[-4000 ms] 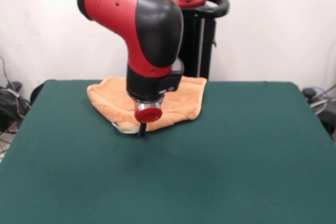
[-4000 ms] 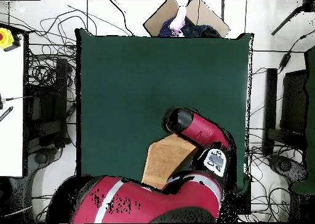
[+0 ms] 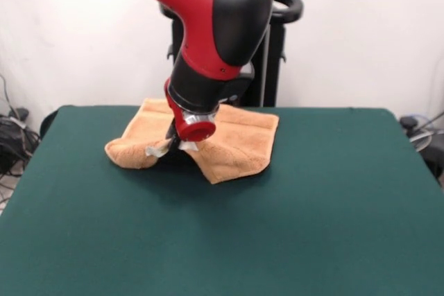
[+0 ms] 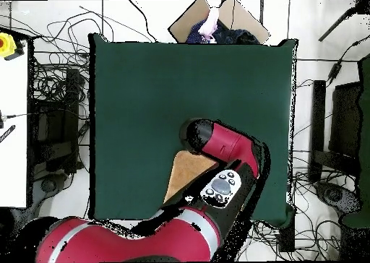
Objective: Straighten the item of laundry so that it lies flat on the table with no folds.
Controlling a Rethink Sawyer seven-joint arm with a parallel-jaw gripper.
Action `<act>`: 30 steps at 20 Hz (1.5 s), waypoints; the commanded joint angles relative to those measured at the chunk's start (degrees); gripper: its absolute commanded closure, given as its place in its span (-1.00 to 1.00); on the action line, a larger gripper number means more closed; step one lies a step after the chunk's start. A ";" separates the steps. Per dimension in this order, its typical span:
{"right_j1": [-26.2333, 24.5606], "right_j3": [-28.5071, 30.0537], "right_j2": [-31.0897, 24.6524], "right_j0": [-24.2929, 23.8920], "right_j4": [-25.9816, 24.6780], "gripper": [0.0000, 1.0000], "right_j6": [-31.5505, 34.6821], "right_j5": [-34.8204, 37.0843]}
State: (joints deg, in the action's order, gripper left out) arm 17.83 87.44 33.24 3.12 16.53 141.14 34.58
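The orange-tan towel lies folded over at the far middle of the green table. My gripper is tilted and shut on the towel's front edge, holding it slightly off the table, with the small white label hanging beside it. A rolled fold lies to the left and a pointed corner to the right. In the overhead view only part of the towel shows. There the arm hides the gripper.
The black pedestal stands right behind the towel at the table's far edge. Cables lie off the left side. In the overhead view a cardboard box and some clothes show beyond the far edge.
The arm has tilted and swung. The towel's front edge has come up off the table in the gripper, and its left part has been drawn out into a rolled fold.
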 commanded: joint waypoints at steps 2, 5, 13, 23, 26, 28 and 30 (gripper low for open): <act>0.05 -4.58 -6.02 -0.06 -2.24 1.00 2.17 -1.16; -1.10 -6.13 -5.24 0.00 -2.59 1.00 2.51 -0.62; -3.91 -9.50 -3.30 1.24 -3.63 1.00 5.15 1.05; -5.85 -12.21 -2.16 1.45 -4.74 1.00 5.50 1.63; -5.62 -12.33 -2.74 1.15 -4.56 1.00 5.27 -0.22; -5.02 -11.94 -3.44 0.77 -4.37 1.00 5.02 -1.49; -4.32 -11.84 -3.65 0.59 -4.31 1.00 4.60 -0.39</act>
State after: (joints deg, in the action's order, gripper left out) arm 14.02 78.35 33.24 3.27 13.83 141.14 34.59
